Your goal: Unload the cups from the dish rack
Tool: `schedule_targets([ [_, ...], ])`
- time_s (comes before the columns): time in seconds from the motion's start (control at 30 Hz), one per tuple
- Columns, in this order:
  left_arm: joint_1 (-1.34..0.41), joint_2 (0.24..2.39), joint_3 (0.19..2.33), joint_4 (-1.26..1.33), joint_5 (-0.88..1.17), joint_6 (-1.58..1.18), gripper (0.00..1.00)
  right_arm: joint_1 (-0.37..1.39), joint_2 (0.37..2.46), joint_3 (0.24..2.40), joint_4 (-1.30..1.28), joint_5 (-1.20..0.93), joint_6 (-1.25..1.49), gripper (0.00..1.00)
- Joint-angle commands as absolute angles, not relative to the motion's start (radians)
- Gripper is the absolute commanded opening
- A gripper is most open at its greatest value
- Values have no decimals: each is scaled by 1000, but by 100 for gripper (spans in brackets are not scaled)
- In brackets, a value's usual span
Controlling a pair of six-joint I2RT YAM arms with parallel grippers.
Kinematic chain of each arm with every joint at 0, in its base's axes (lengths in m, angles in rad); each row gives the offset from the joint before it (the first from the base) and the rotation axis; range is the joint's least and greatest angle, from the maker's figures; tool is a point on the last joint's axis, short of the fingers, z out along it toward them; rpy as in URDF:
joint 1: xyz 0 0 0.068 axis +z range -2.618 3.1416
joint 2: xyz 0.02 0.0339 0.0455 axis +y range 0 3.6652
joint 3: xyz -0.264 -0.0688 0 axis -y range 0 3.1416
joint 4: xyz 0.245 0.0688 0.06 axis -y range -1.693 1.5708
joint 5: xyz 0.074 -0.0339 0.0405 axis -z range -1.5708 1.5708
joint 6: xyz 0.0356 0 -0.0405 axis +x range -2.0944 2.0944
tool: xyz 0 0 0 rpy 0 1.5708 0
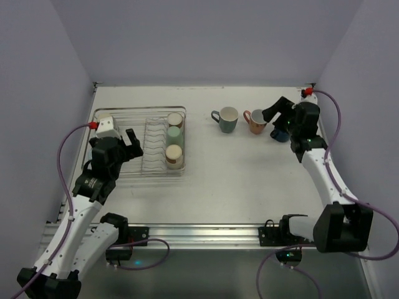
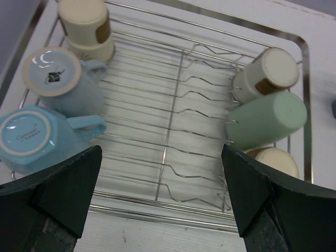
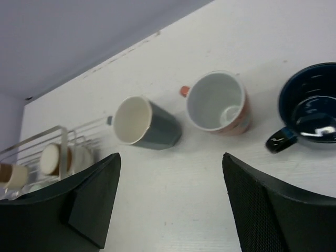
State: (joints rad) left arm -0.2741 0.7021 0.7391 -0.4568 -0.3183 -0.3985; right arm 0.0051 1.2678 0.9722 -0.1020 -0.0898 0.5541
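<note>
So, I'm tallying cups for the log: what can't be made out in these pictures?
Top view: the left hand and its arm hide the light blue mug and grey-blue mug; the right hand covers most of the navy mug.
Left wrist: the pale green tumbler and a finger partly cover the nearest beige tumbler.
Right wrist: the left edge cuts off the dish rack.

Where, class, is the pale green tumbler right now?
In the top view, the pale green tumbler sits in the dish rack, along its right side, between the far beige tumbler and the near beige tumbler.
</note>
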Motion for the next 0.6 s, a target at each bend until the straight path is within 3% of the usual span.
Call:
schedule_targets([
  [0.0,-235,739,788,-479,-526,-466,100,64,1158,850,100,-176,623,80],
  [0.2,-19,791,746,-479,-488,-543,100,81,1077,772,115,-241,604,84],
  [0.57,155,966,732,-430,-431,-561,100,89,1081,781,149,-419,618,85],
])
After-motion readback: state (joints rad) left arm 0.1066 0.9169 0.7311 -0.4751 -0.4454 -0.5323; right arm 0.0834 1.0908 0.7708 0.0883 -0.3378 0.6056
